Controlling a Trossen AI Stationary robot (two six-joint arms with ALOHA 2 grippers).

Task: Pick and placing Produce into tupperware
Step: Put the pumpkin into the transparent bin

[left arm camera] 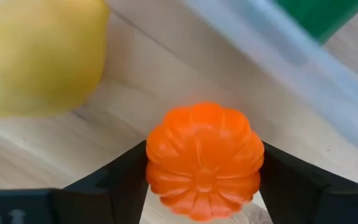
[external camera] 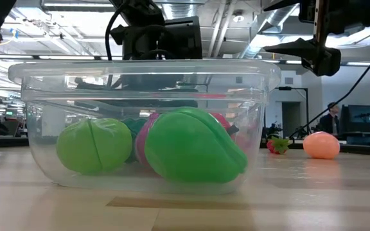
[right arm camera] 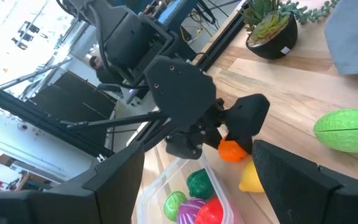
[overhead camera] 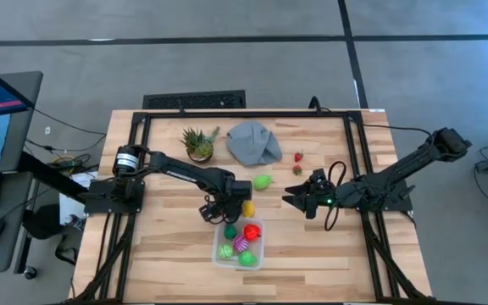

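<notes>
My left hand [left arm camera: 202, 186] has pinched the orange toy pumpkin [left arm camera: 204, 160] across its ribbed sides, just beside the tupperware [overhead camera: 238, 243]. It looks light, stiff, slippery. Right hand [overhead camera: 299, 196] waits open.

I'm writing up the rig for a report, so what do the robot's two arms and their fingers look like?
Both arms are matte black with boxy, angular links. The left arm has a round silver-ringed joint near its base; the right arm trails a looping black cable. The left gripper and right gripper carry flat, dark, wedge-shaped fingers.
</notes>
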